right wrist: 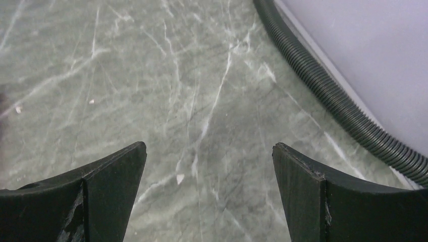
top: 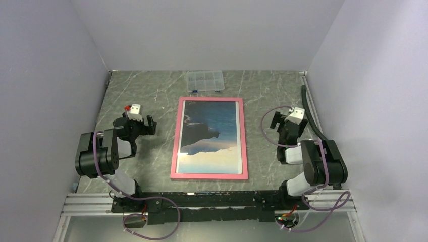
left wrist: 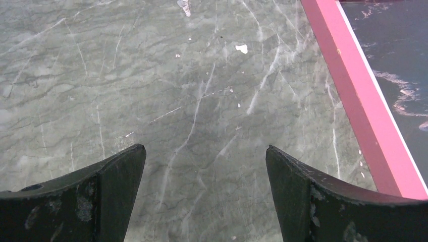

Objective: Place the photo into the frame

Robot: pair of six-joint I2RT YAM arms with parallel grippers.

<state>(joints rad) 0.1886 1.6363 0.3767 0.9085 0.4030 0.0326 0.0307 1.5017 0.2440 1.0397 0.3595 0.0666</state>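
Top view: large thin pink rectangular picture frame (top: 176, 136) lies flat mid-worktop (top: 151, 93). Glossy mountain-and-sky photo (top: 212, 136) sits inside its border, apparently seated.
Left wrist: left gripper (left wrist: 206, 151), fingers spread wide, empty, beside the frame edge.
Right wrist: right gripper (right wrist: 209, 146), fingers wide, empty, near black ribbed hose (right wrist: 323, 85).
Handling: check the photo's corners lie flush, and avoid pressing the pane.

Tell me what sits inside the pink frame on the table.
A glossy rectangular photo of dark mountains and blue sky fills the thin pink frame. Whatever lies under the photo is covered.
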